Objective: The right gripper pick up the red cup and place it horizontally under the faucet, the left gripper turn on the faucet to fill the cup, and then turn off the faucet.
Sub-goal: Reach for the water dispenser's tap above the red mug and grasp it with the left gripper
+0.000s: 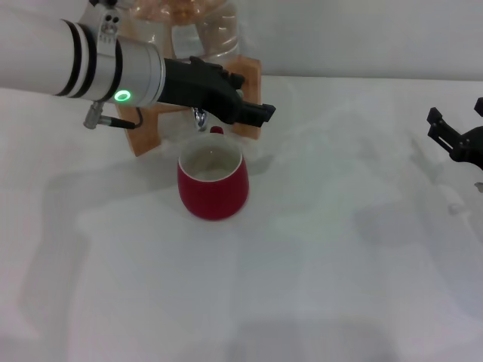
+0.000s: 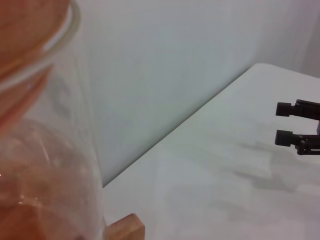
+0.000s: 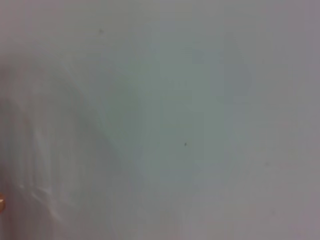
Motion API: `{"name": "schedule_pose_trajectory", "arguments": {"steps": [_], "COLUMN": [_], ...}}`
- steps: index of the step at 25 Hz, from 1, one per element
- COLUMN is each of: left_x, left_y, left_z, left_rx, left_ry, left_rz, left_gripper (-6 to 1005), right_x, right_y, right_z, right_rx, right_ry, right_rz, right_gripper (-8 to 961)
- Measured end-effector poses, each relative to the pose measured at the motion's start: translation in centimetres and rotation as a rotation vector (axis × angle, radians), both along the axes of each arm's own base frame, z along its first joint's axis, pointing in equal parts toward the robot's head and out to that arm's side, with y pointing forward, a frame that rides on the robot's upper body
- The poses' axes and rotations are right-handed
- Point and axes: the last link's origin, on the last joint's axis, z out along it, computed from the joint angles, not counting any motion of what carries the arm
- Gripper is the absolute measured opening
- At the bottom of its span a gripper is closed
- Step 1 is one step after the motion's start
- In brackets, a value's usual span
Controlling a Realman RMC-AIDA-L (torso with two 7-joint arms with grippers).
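Behind the left gripper (image 1: 253, 113), which was open, the faucet (image 1: 200, 118) was mostly hidden above the red cup (image 1: 213, 185); the right gripper (image 1: 456, 136) stood spread, empty, over the table's right part.

The cup (image 1: 213, 183) stands upright on the tabletop (image 1: 317, 286), in its far left part, directly below the faucet (image 1: 201, 118) and just before the wooden stand (image 1: 151, 124). The stand sits against the table's far edge and carries the water jar (image 1: 198, 30). The left gripper (image 1: 253, 111) reaches in from the left, above the cup and over the faucet. The right gripper (image 1: 456, 136) hangs over the table's right part, well apart from the cup.
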Motion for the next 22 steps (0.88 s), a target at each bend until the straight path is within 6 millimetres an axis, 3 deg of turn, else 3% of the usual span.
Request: {"name": "schedule_pose_trajectory", "arguments": {"steps": [22], "left_x": [0.16], "left_y": [-0.47], "left_z": [0.11], "left_rx": [-0.005], "left_ry": [-0.007], "left_rz": [-0.021], "left_gripper": [764], "right_x": [-0.10], "right_y": [0.09], "right_z": [-0.08], "right_rx": [-0.001], "right_ry": [0.001], "right_rz": [-0.001], "right_gripper": [872]}}
